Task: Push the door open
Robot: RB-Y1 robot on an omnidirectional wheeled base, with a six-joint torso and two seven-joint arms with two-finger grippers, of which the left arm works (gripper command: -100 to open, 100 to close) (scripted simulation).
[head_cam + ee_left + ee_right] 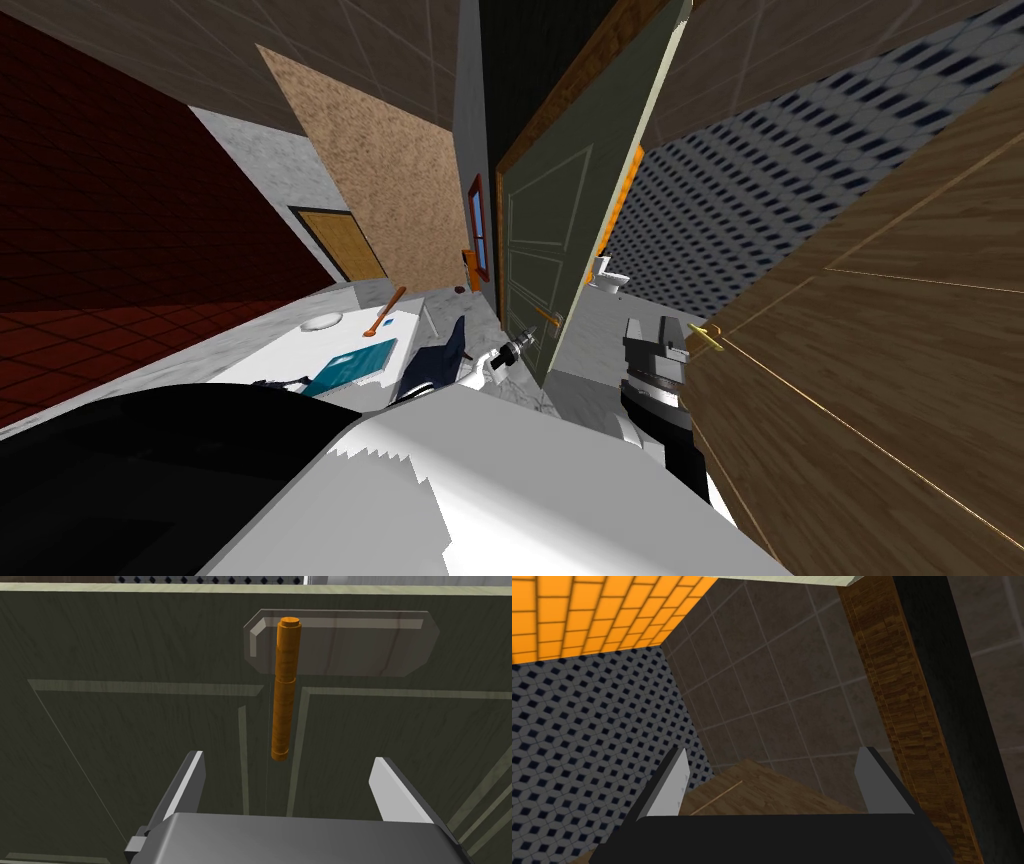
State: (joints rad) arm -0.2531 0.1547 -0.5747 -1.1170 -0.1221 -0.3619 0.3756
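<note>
A dark green panelled door point(543, 230) stands partly ajar just ahead of me, its free edge turned toward me. An orange lever handle point(545, 317) sits on a grey plate point(350, 643). My left gripper point(521, 344) is right at that handle. In the left wrist view the handle point(283, 688) runs from the plate down toward the gap between the fingers, and the gripper point(289, 757) is open and holds nothing. The door face point(125, 741) lies close behind it. My right gripper point(652, 348) hangs at my right side, open point(772, 751) and empty.
A wooden door point(880, 380) with a brass handle point(708, 336) is close on my right. To the left stand a white table point(290, 350) with a teal book point(350, 365) and a dark chair point(440, 360). A toilet point(607, 272) shows past the green door's edge.
</note>
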